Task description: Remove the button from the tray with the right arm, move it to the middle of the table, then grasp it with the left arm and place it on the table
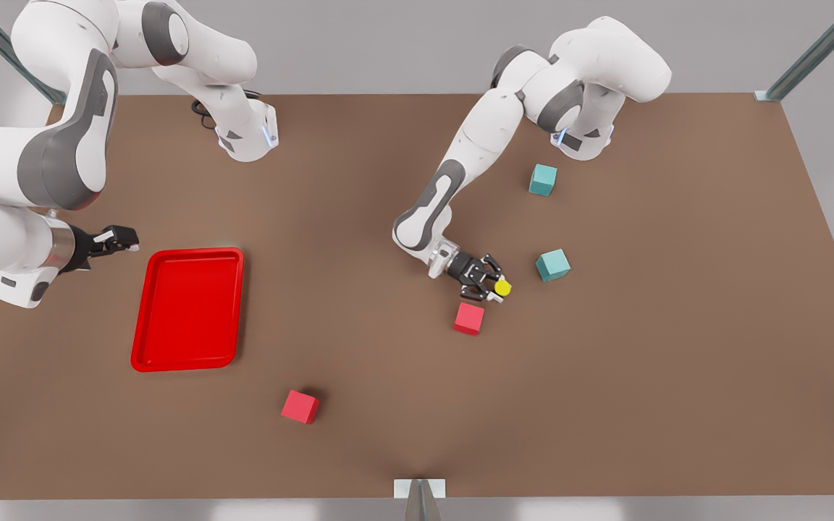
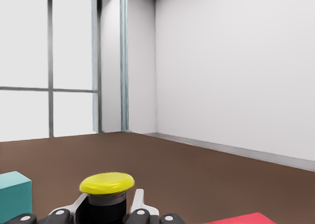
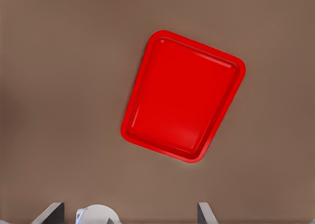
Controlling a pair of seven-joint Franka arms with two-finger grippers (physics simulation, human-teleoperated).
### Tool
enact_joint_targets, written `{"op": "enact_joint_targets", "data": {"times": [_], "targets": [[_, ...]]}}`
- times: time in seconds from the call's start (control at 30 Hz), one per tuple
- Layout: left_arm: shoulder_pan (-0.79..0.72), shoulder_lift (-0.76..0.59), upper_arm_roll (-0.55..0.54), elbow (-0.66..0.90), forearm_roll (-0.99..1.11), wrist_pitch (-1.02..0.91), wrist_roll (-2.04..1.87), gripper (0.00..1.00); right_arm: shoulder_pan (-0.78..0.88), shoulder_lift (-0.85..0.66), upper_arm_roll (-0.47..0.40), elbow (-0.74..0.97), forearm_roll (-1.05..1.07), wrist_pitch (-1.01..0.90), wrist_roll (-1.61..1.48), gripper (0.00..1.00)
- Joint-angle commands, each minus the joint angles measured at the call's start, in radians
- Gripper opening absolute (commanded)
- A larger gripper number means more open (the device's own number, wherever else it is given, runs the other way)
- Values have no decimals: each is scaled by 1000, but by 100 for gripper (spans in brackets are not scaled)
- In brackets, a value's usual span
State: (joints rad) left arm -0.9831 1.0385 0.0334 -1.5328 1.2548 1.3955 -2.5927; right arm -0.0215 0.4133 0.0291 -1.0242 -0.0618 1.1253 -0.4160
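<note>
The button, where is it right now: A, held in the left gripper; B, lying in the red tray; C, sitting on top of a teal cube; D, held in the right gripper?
A: the button sits between the left gripper fingers, over the table, while the tray holds nothing.

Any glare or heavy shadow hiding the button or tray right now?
Front view: flat, even light; the button in the left gripper reads clearly, and the red cube beside it casts just a soft shadow. Left wrist view: the yellow cap is sharp, bright panes behind it. Right wrist view: the tray has only a faint sheen, no blown-out glare.
</note>
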Motion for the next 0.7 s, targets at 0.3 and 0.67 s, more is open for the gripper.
{"op": "enact_joint_targets", "data": {"times": [0.3,0.67], "targets": [[-2,-5,-1,3,6,-29,-236,100,-2,-1,0,0,-1,-1,0,100],[11,-273,-27,-43,-144,-107,868,100,0,-1,0,0,0,-1,0,100]]}}
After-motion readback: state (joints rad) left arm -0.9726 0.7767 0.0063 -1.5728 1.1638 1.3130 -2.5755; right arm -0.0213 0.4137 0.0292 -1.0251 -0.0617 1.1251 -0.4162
